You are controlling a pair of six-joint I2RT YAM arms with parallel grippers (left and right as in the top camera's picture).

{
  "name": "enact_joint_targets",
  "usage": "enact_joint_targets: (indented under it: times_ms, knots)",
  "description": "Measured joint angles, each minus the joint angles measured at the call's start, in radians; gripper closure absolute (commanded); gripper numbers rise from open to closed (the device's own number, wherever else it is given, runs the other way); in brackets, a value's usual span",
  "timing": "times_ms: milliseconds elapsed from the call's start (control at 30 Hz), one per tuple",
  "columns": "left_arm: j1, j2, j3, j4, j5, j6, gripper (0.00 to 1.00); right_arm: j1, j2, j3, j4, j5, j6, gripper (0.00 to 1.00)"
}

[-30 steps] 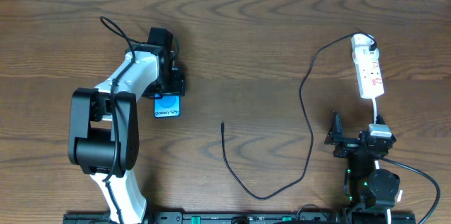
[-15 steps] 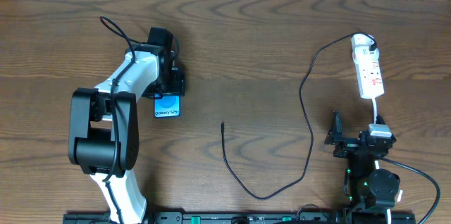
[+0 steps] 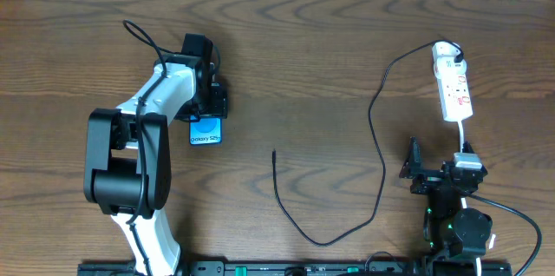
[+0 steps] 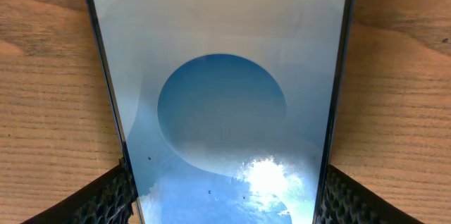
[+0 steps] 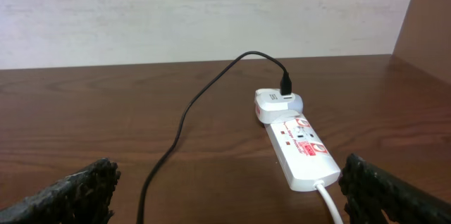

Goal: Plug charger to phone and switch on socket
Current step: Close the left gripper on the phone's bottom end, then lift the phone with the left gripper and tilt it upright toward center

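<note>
1. Nothing has changed over the last second: both my arms, the phone point(image 3: 206, 129) and the charger point(image 3: 379, 137) sit exactly where they were.
2. My left hand point(image 3: 211, 108) is still closed on the phone. In the wrist view my pads point(image 4: 106, 196) press against its two long edges, and the screen faces up on the bench point(image 3: 329, 50).
3. My right hand point(image 5: 225, 190) stays spread wide with nothing in it, parked just short of the socket point(image 3: 454, 89) on my right side.
4. The charger's plug tip point(image 3: 274, 154) lies free mid-bench, well apart from the phone. Its other end goes into the adapter point(image 5: 276, 104) at the socket's far end.
5. I read this as a pause. The phone is secured, but the tip is not yet picked up, so plugging in and switching on are both still ahead.
</note>
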Motion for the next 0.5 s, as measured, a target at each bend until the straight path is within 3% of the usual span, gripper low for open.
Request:
enact_joint_targets:
  times_ms: [500]
  knots:
    - [0.000,-0.121,0.002,-0.030,-0.010,0.000,0.93,0.000,0.000,0.000,0.000,0.000,0.000,0.01]
